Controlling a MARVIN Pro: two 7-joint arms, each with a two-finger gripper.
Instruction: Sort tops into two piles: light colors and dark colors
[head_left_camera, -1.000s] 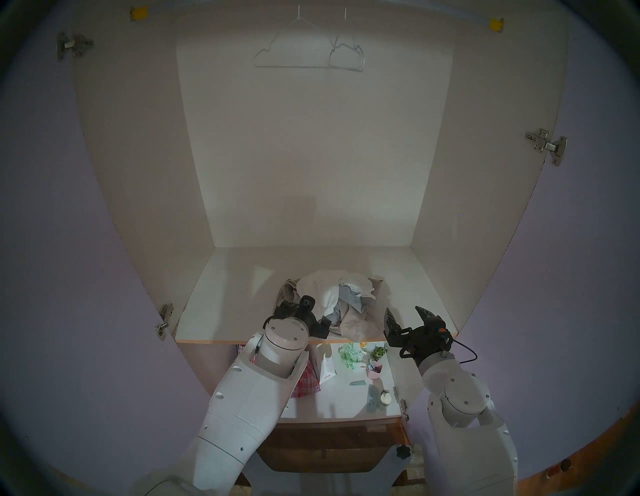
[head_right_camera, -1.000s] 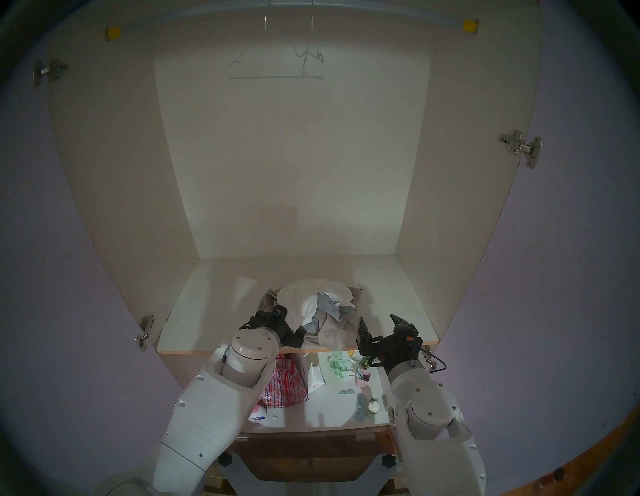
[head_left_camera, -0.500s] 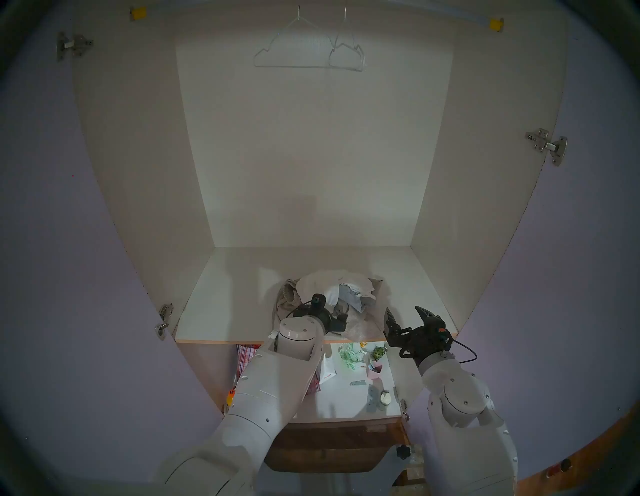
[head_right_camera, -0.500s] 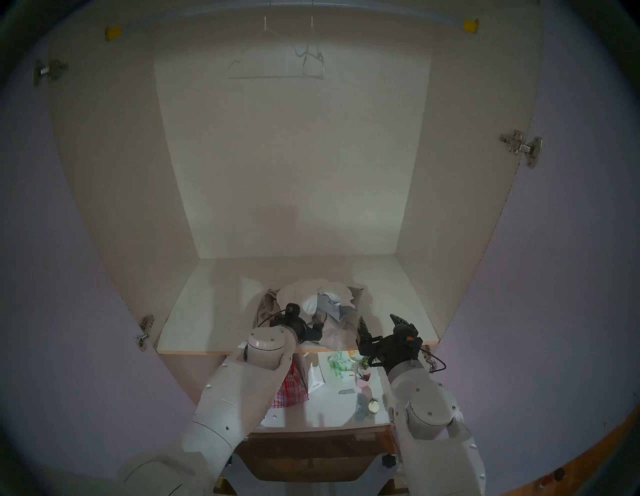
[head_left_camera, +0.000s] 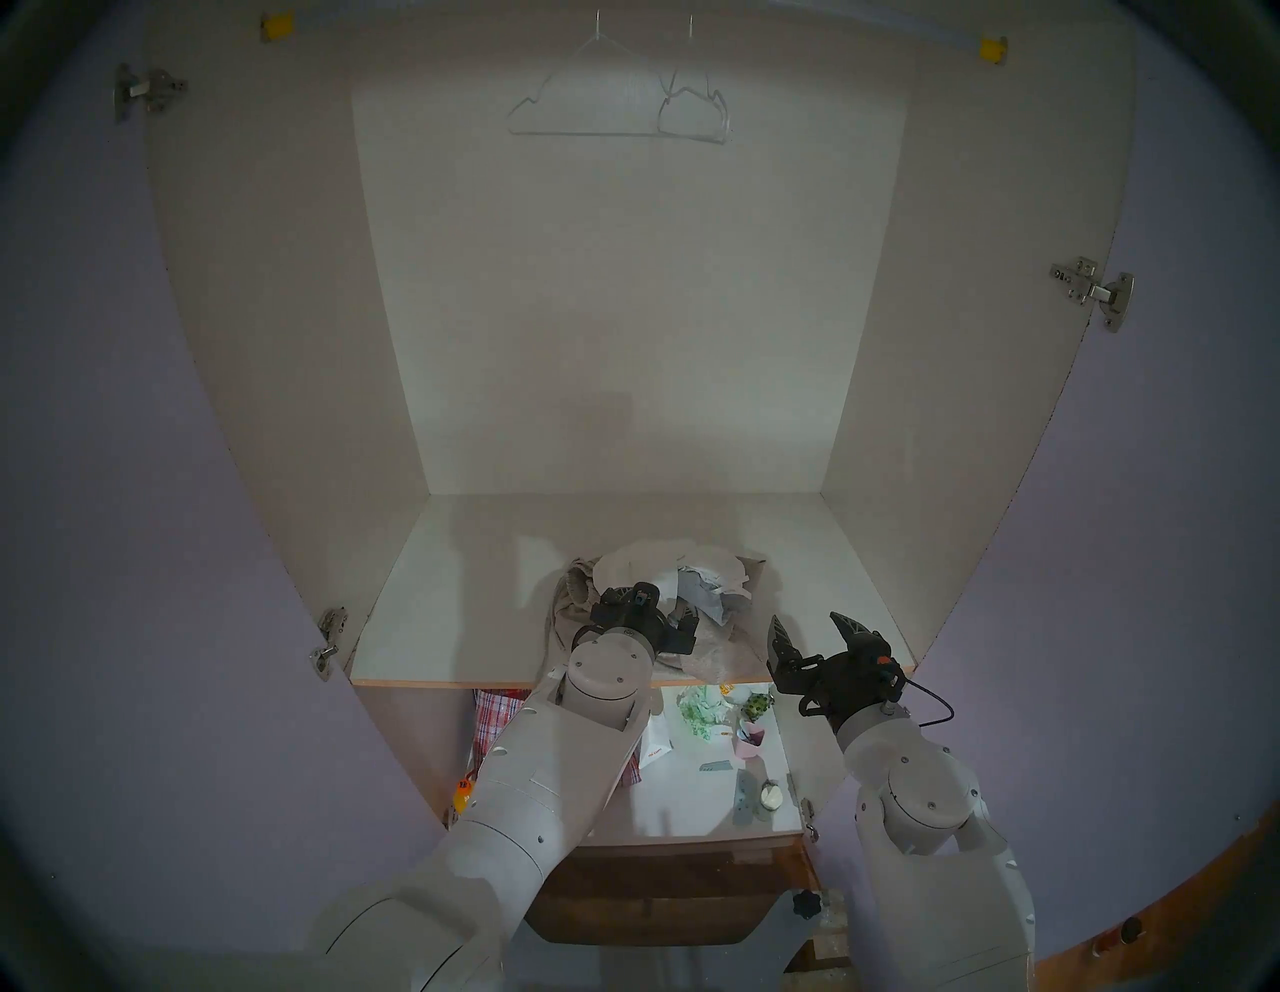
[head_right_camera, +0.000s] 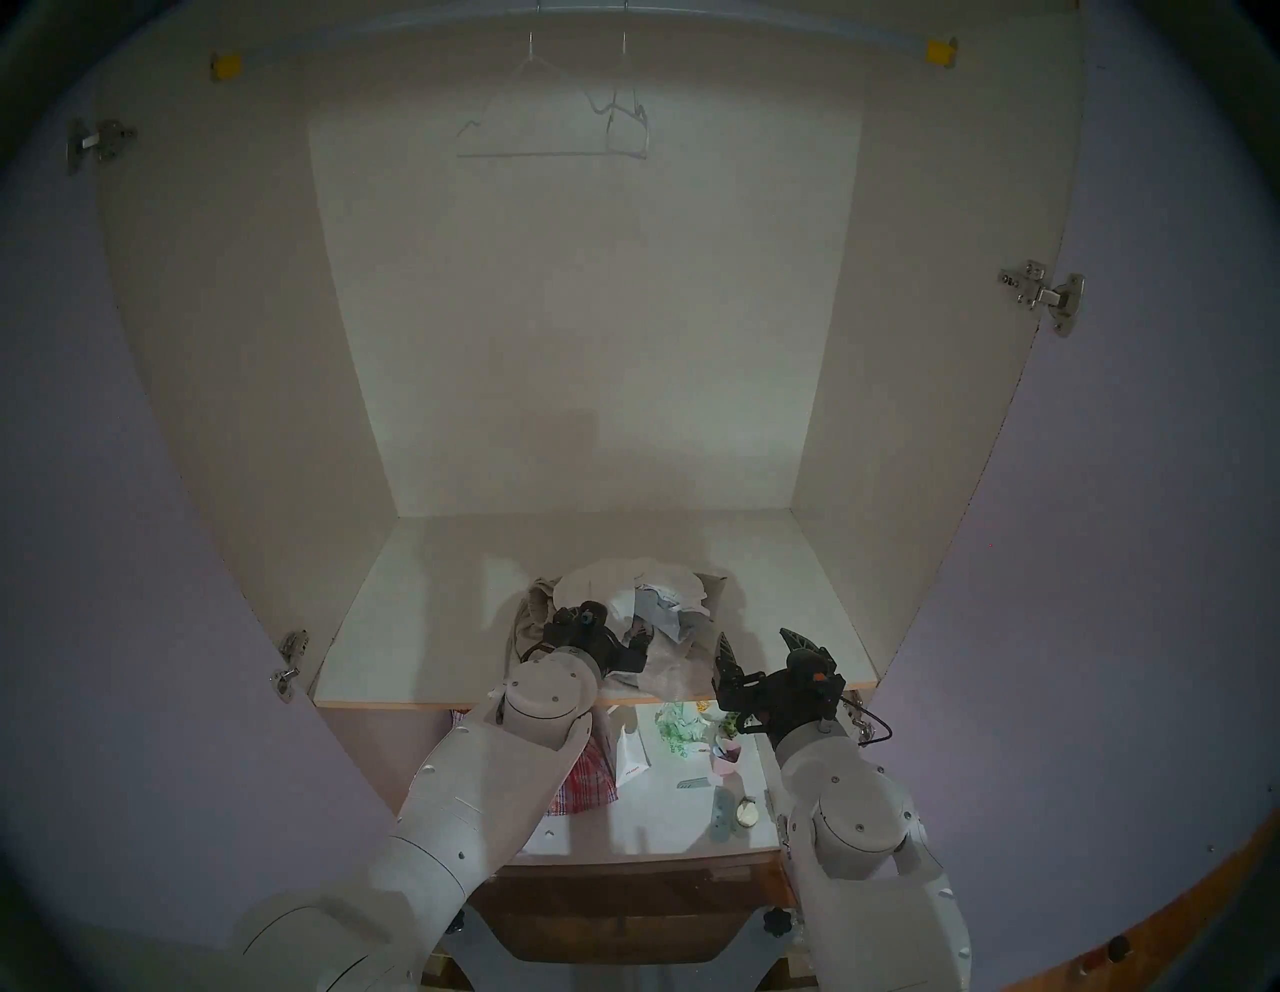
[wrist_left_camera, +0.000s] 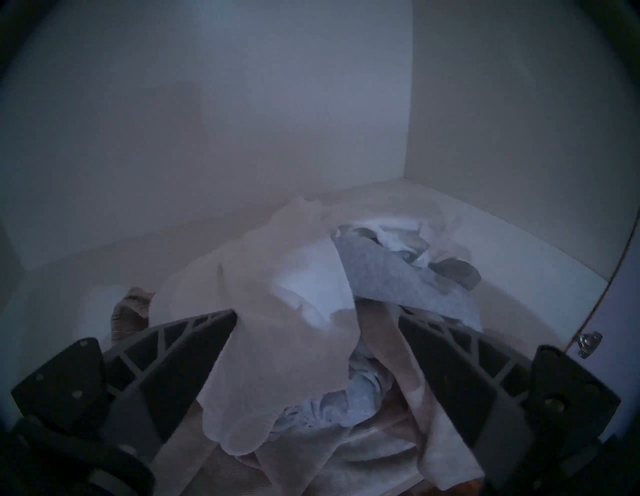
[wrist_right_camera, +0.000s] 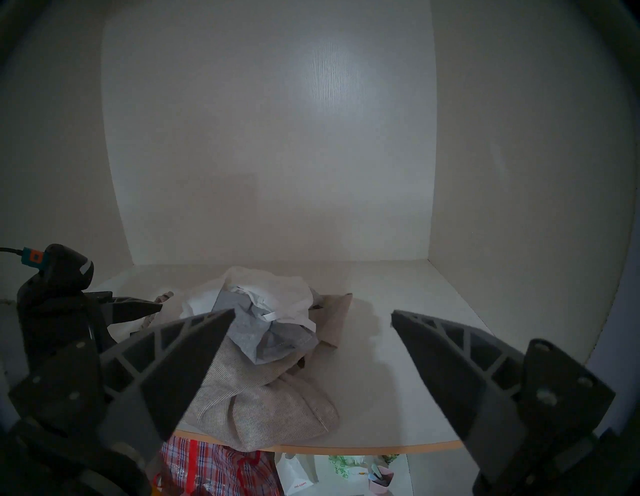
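Observation:
The three tops lie tangled in one heap on the wardrobe shelf (head_left_camera: 450, 623). The white top (head_left_camera: 637, 561) is on top, the grey-blue one (head_left_camera: 699, 596) is under it at the right, and the beige-taupe knit (head_left_camera: 720, 658) is at the bottom, reaching the front edge. My left gripper (head_left_camera: 658, 611) is open, pushed into the heap's front left. In the left wrist view the gripper (wrist_left_camera: 317, 313) straddles a flap of the white top (wrist_left_camera: 294, 346), with the grey-blue top (wrist_left_camera: 381, 273) behind. My right gripper (head_left_camera: 807, 618) is open and empty, just right of the heap.
The shelf below holds a red plaid bag (head_left_camera: 493, 713), a white paper bag (head_left_camera: 654, 745), a green-and-white cloth (head_left_camera: 699, 713) and a pink cup (head_left_camera: 751, 738). Wire hangers (head_left_camera: 616, 104) hang from the rail high above. Wardrobe walls close in the shelf on both sides.
My left arm has moved right and forward, and its open gripper has turned and gone into the heap around the white fabric. The right arm has not moved.

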